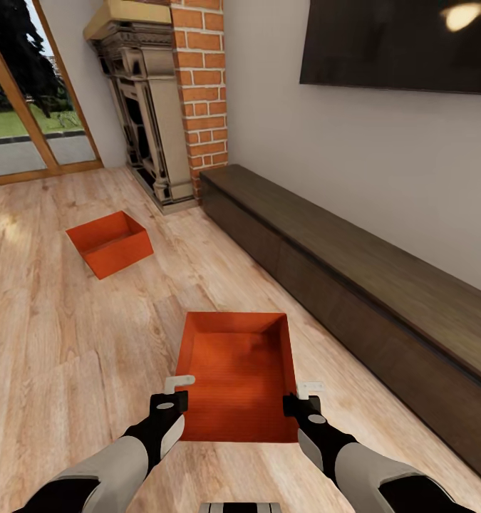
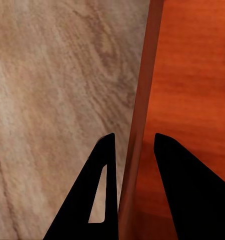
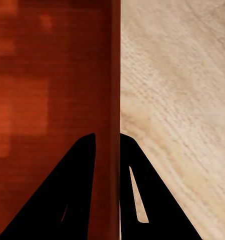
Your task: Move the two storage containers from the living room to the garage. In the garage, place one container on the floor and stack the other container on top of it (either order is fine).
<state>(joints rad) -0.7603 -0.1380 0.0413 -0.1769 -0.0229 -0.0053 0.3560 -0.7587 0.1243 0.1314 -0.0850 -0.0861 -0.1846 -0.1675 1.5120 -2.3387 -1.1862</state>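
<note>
Above the light wood-plank floor of the living room, the near storage container is held up open-top right in front of the robot, its long side running away from the camera and its ribbed orange-red inside bare. Both arms reach down to it, 1 at each side wall. The left gripper stands at the container's left wall; the left wrist view shows its 2 dark fingers straddling that thin wall, 1 finger outside over the planks and 1 inside over the orange bottom, with a visible gap between the inner finger and the wall, though the jaws are closed on the wall and hold it. The right gripper stands at the right wall; in the right wrist view its outer finger sits against the wall, with a visible gap between the inner finger and the wall.

The far storage container rests on the planks well apart from the near one, further ahead and to the left, turned at an angle, near the ornate fireplace. A red brick chimney rises beside the fireplace. Along the wall at the right runs a long dark low bench, just beside the near container, with a black TV mounted above it
</note>
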